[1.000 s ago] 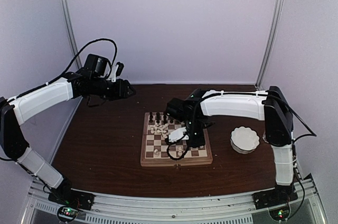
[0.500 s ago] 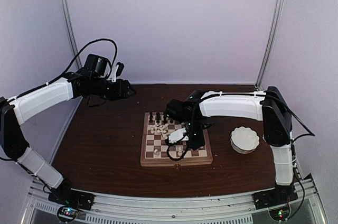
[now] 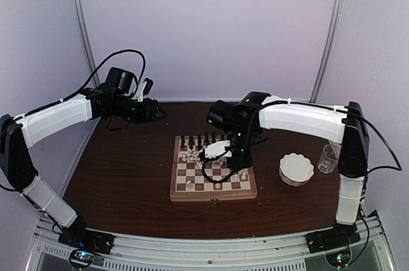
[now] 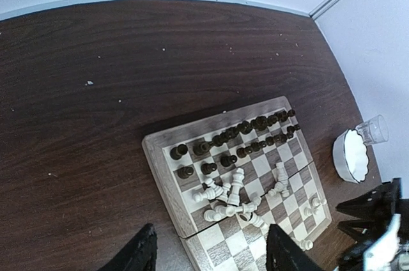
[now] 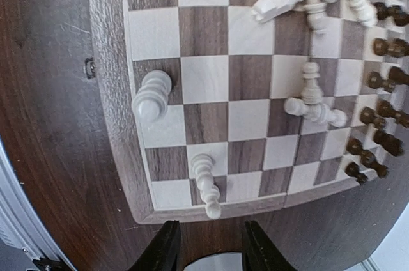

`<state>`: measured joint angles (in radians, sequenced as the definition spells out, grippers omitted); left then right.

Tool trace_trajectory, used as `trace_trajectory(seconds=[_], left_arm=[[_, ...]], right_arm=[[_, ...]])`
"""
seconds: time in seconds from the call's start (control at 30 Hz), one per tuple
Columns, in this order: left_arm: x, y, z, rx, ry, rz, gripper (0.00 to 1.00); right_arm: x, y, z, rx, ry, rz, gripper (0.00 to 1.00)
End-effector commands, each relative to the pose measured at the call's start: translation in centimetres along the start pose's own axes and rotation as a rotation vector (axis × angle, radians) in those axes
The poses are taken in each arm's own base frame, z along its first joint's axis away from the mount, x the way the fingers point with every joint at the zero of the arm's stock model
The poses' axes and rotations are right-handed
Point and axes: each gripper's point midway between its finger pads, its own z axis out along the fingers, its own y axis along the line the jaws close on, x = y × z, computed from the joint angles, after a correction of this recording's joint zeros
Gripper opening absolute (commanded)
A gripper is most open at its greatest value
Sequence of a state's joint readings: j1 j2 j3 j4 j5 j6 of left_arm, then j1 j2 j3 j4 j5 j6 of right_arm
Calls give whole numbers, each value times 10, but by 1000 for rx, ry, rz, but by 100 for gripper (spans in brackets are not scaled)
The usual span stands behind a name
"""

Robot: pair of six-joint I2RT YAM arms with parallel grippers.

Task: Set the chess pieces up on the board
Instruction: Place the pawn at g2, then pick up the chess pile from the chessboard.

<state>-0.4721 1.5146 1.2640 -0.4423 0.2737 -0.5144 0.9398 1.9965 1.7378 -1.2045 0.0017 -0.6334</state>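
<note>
A dark brown wood-grain counter stands between pale lilac walls. At its middle lies the square checkered wooden board. Dark chess pieces line its far edge, and the cream chess pieces are mostly toppled. The left hand hangs half open. The right hand hovers over the board's right side, fingers parted and pinching nothing.

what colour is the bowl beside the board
The bowl is white; top external view shows it best.
</note>
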Motion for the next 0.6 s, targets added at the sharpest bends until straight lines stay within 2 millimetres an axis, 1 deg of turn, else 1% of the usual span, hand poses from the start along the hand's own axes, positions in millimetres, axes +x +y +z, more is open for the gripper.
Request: trace_trajectory(seconds=[0.0,0.1,0.17,0.2,0.3,0.4,0.57], left_arm=[[-12,-4,9,30,-29,92,58],[-7,0,17,25,-15,143,57],[-5,-2,19,40,-4,165,56],[-4,-5,20,57,0,171,55],[-4,-17,19,128,3,162,55],[-3,-25,19,176,2,145,55],[1,-19,25,143,13,165,55]], right_arm=[[1,-11,-63,22,-176,72,35],[9,-23,-72,41,-225,106,35],[10,-32,-73,40,-268,132,34],[11,-39,-73,34,-291,153,34],[7,-45,-71,-18,-353,165,32],[3,-54,-63,-4,-418,120,32],[-6,-67,-38,33,-399,10,32]])
